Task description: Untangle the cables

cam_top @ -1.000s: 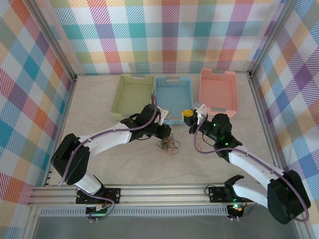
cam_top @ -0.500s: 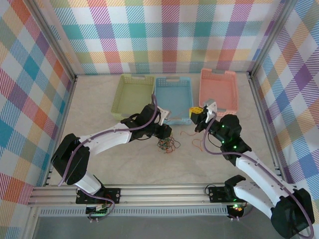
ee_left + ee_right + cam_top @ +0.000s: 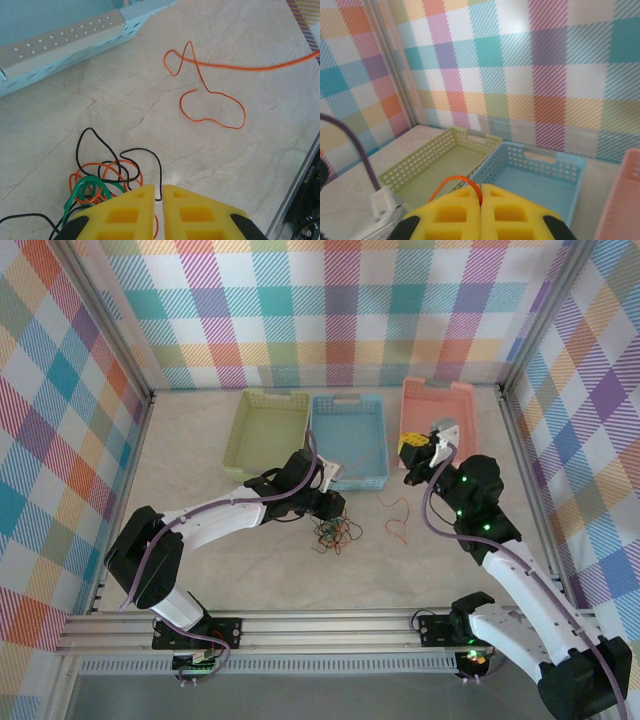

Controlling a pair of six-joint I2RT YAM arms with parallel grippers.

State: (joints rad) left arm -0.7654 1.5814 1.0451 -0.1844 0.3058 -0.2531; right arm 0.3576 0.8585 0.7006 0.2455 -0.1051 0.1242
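Note:
A tangle of cables (image 3: 335,533), black, orange and green, lies on the table in front of the blue basket. It shows close up in the left wrist view as a knot (image 3: 100,185). My left gripper (image 3: 335,508) (image 3: 158,192) hovers over the tangle's edge, shut to a thin slit, and a black cable (image 3: 159,170) runs into that slit. My right gripper (image 3: 413,452) (image 3: 481,192) hovers by the pink basket's near left corner, shut on an orange cable (image 3: 455,181). That orange cable (image 3: 398,525) (image 3: 210,120) trails down onto the table, apart from the tangle.
Three baskets stand in a row at the back: green (image 3: 268,430), blue (image 3: 348,435) and pink (image 3: 437,410). Metal frame rails run along the table's sides and near edge. Checked walls close in the workspace. Bare table lies left of the tangle.
My right gripper has risen and moved right and back toward the pink basket, drawing the orange cable along. The left arm stayed put, its slit slightly wider.

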